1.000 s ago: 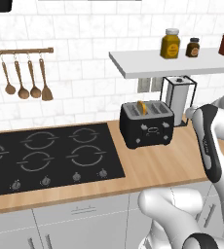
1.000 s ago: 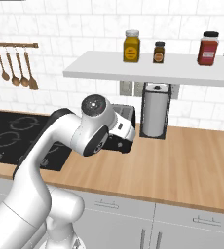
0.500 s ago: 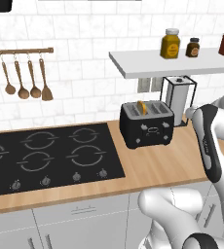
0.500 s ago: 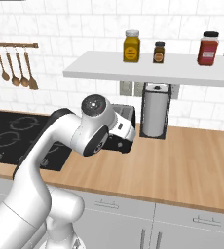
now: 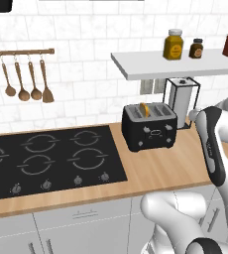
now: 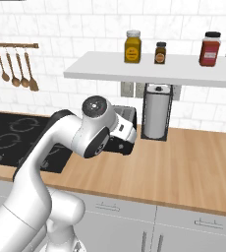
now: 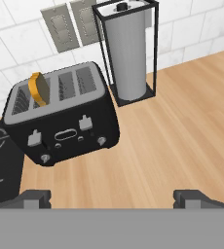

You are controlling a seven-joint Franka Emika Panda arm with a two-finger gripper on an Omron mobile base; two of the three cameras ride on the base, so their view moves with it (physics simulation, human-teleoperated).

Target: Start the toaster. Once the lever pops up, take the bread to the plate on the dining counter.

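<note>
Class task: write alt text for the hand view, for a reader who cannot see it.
A black boxy toaster with silver knobs stands on a light-wood counter, a yellowish-tan bread slice sticking up from one top slot. Beside it, a white paper-towel roll stands upright in a black wire frame against the white tiled wall. The gripper is short of the toaster, jaws wide apart.

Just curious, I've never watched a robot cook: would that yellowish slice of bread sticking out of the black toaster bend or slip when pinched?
The yellowish-tan bread slice stands upright in the black toaster, so it is probably stiff. It looks thin, so likely light and breakable if squeezed hard.
</note>
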